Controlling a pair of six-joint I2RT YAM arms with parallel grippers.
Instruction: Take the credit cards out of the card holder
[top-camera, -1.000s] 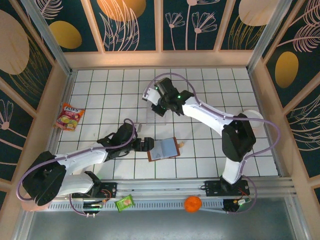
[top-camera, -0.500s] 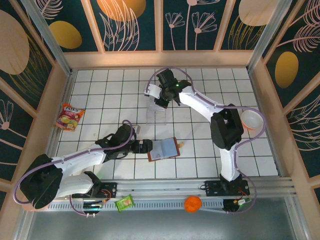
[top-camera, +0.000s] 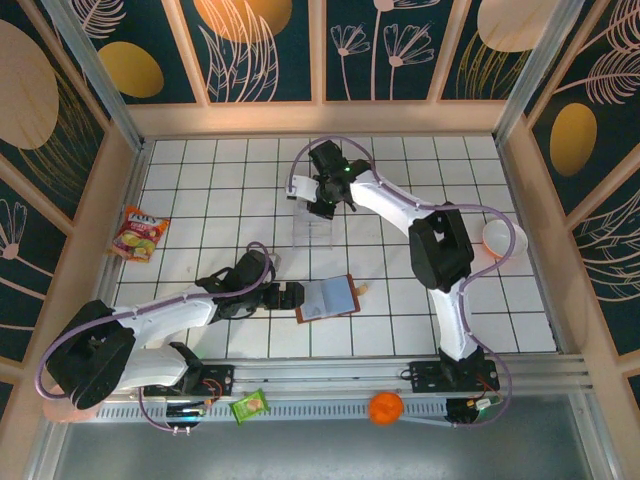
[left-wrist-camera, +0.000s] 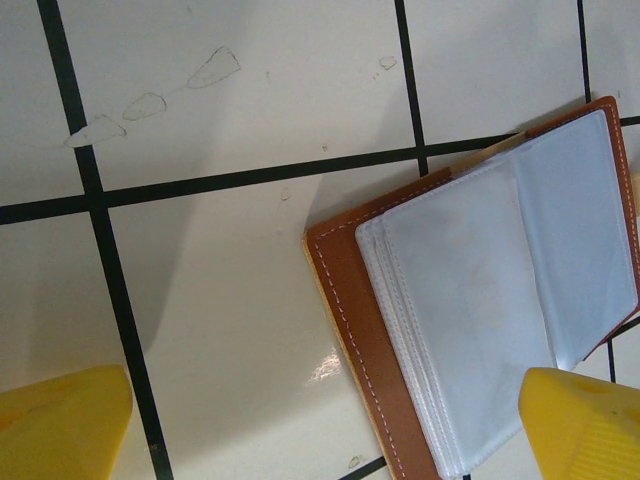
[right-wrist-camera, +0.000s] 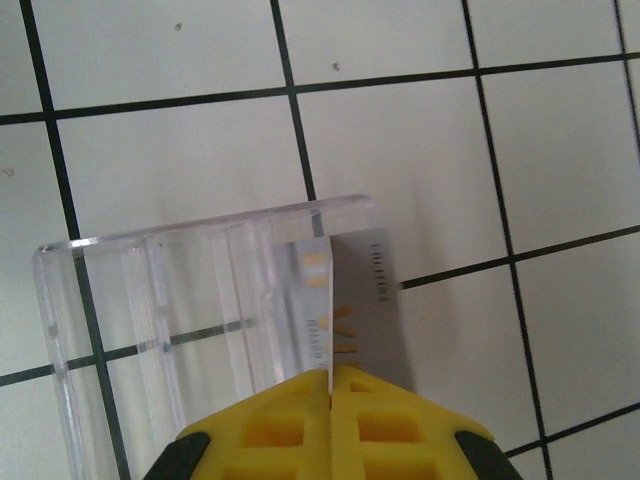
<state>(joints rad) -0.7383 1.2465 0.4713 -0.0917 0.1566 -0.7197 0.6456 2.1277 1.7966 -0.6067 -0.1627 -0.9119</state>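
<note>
At the far left of the white tiled table (top-camera: 200, 190) a red-and-yellow snack packet (top-camera: 140, 233) lies near the wall. On the front rail below it sits a small green packet (top-camera: 250, 404), with an orange round thing (top-camera: 385, 408) farther right along the rail.

The left arm reaches in low from the bottom left. The left gripper (top-camera: 290, 295) has its claw spread wide, just beside the left edge of the card holder (top-camera: 328, 298). In the left wrist view the gripper (left-wrist-camera: 320, 440) shows two yellow fingertips (left-wrist-camera: 60, 425) far apart. One is over bare tile and the other is at the lower right corner of the card holder (left-wrist-camera: 480, 300), and nothing is between them.

The card holder lies open and flat on the tiles near the table's middle. Its brown leather cover faces down and its clear, pale sleeves face up, fanned one over another.

Behind it, toward the back wall, stands a clear plastic tray (top-camera: 312, 228) with upright dividers. The right gripper (top-camera: 322, 205) hangs over its far end. In the right wrist view this gripper (right-wrist-camera: 330, 385) has its claw pressed together on the edge of a pale grey credit card (right-wrist-camera: 360, 300) with small orange marks. The card overlaps the right end of the tray (right-wrist-camera: 150, 300), and I cannot tell whether it sits inside a slot or just beside the end wall.

At the far right a white bowl (top-camera: 503, 238) rests on the tiles, well apart from the rest
</note>
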